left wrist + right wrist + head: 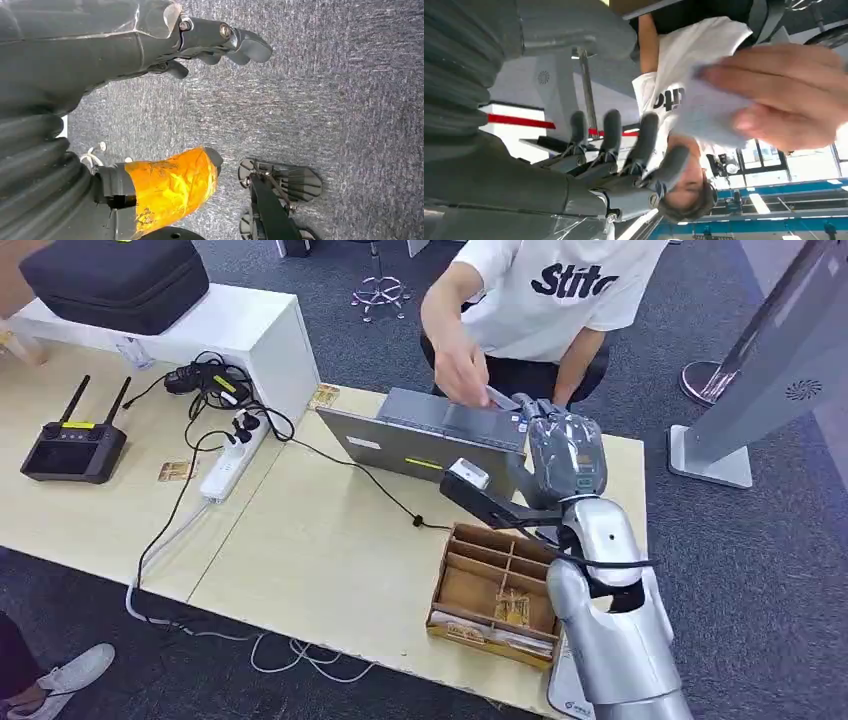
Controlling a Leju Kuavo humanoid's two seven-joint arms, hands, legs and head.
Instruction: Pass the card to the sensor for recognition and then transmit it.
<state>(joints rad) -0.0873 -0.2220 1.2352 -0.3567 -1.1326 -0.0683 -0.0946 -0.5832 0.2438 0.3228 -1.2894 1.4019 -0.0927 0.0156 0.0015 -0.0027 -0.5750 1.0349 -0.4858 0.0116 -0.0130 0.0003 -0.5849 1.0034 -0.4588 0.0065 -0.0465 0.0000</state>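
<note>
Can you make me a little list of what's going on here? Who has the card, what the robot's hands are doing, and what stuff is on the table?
card: white, in the person's hand, just off the right hand's fingertips
right hand: raised over the table's far edge, fingers spread, holding nothing
left hand: hanging over grey carpet, holding nothing
table: laptop, wooden organizer box, power strip, black remote with antennas
sensor: cannot tell which device it is
</note>
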